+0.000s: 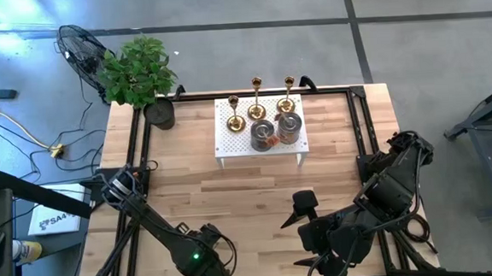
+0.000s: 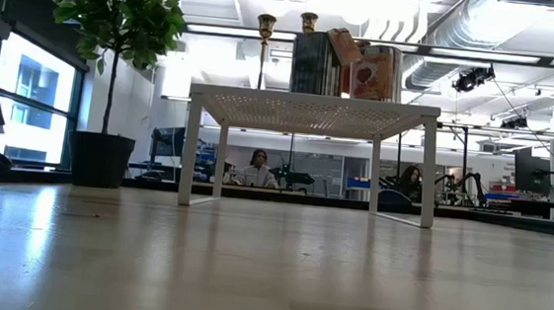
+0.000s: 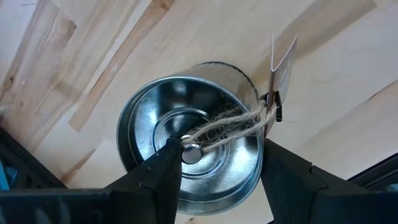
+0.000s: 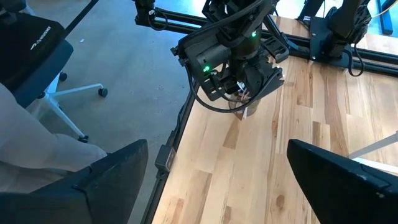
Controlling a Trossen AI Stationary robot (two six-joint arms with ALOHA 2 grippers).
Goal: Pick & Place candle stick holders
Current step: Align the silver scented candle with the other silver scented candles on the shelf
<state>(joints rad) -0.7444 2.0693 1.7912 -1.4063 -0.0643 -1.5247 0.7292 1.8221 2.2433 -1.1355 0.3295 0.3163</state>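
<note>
Sitting between left tool (image 3: 214, 177) fingers: silver cylinder (image 3: 189, 146)

Table top (image 1: 250, 198): pale blond wood, planked, with darker streaks between the boards.
Table frame (image 1: 361, 127): black.
Small stand (image 1: 229, 143): white, its top dotted all over with fine perforations.
Brass candle sticks (image 1: 257, 99): shiny gold, three in a row.
Tin holders on the stand (image 1: 276, 132): silver-grey; one bears a red and cream tag.
Tin holder in the left gripper (image 3: 193, 146): bright mirror silver inside, tied with tan twine, a cream tag clipped in black.
Left gripper (image 3: 217, 171): black fingers.
Right gripper (image 4: 214, 171): black fingers.
Plant (image 1: 137, 70): green leaves.
Plant pot (image 1: 160, 114): black.
Floor (image 1: 412, 51): grey.
</note>
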